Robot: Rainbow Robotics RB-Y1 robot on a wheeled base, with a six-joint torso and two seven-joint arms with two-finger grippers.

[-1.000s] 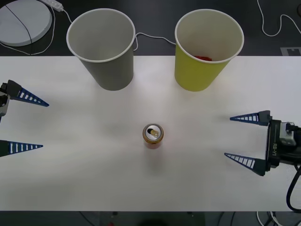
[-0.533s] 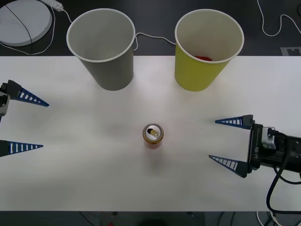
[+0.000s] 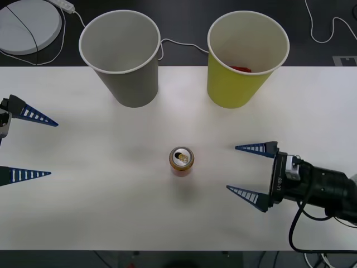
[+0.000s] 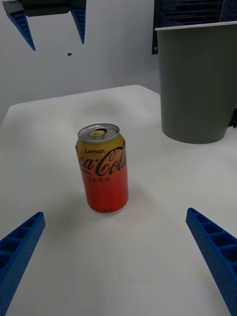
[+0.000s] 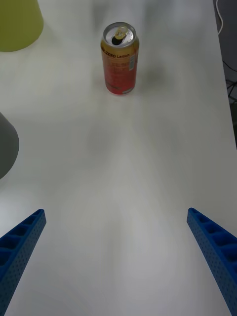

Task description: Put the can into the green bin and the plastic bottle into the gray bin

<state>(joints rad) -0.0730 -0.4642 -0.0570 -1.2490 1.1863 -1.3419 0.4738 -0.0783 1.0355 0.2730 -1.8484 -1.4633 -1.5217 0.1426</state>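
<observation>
Can [image 3: 182, 161] upright mid-desk; right gripper [image 3: 248, 171] beside it, jaws apart; left gripper [image 3: 27, 146] at left edge, jaws apart.

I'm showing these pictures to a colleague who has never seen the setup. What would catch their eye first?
Probably the can, standing upright alone mid-table with its top already opened. Behind it at the far edge stand two big cup-shaped bins, the gray bin on the robot's left and the yellow-green bin on its right, with something red inside the yellow-green one. The right gripper points at the can with fingers spread, while the left gripper waits open at the table's left edge.
</observation>
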